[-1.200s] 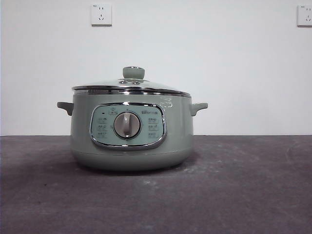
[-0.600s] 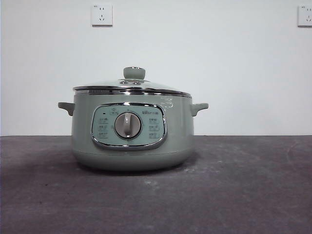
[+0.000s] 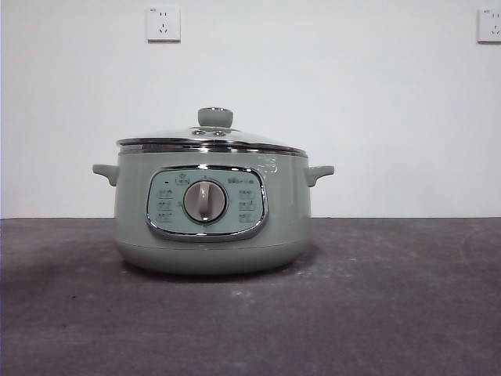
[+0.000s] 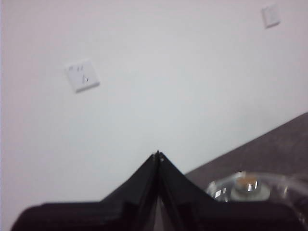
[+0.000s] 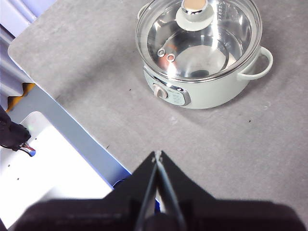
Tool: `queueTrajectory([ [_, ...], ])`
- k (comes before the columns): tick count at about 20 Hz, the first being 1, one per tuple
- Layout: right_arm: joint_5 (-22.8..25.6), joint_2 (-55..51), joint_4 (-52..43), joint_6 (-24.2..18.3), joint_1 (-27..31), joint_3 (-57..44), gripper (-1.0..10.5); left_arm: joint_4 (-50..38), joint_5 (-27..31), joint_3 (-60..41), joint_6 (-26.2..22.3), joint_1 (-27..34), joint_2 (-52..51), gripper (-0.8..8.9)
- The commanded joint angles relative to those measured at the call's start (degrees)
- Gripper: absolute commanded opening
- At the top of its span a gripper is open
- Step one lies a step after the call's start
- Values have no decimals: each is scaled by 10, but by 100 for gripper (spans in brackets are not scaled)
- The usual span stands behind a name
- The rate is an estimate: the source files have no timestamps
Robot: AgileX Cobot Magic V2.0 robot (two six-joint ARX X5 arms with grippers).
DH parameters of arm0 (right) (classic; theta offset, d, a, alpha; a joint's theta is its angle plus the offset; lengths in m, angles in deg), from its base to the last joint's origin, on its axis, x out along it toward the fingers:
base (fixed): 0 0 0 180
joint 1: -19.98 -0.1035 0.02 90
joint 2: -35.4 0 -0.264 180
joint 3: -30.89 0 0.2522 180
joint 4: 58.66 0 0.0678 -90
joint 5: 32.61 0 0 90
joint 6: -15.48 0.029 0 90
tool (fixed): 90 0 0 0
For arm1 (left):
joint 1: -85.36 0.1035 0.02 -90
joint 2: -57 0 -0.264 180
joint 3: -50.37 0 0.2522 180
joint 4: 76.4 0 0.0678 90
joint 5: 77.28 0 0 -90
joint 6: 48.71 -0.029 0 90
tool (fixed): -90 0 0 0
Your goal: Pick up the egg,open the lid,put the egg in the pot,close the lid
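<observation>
A grey table (image 3: 391, 313) meets a white wall. The pot (image 3: 211, 207) sits well apart from both grippers, the lid (image 3: 213, 138) closed on it, nothing visible inside. The left gripper (image 4: 158, 155) and right gripper (image 5: 157, 154) have jaws pressed together, holding nothing.

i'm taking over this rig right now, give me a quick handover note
Left pincer: shut, empty, raised and looking at the wall, with the lid just visible below it.
Right pincer: shut, empty, high above the table, back from the pot.
Pot: upright on the table, dial facing the front camera.
Lid: seated on the pot, knob up.
Egg: not visible in any view; through the glass, the part of the pot's inside that shows holds no egg.
Done: nothing that can be confirmed.
Left: find and pick the egg, lift the lid, drop the egg in, close the lid.
</observation>
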Motion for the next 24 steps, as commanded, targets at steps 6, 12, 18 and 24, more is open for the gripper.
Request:
queueTrajectory([
  [6, 1, -2, 9, 2, 0, -1, 0, -54, 58, -275, 36, 13, -176, -1],
  [12, 2, -2, 9, 2, 0, -1, 0, -54, 122, -381, 39, 13, -231, -1],
  [18, 1, -2, 9, 2, 0, -1, 0, -18, 134, -426, 82, 13, -231, -1],
  [24, 2, -3, 9, 2, 0, -1, 0, 15, 134, -426, 85, 13, -231, -1],
])
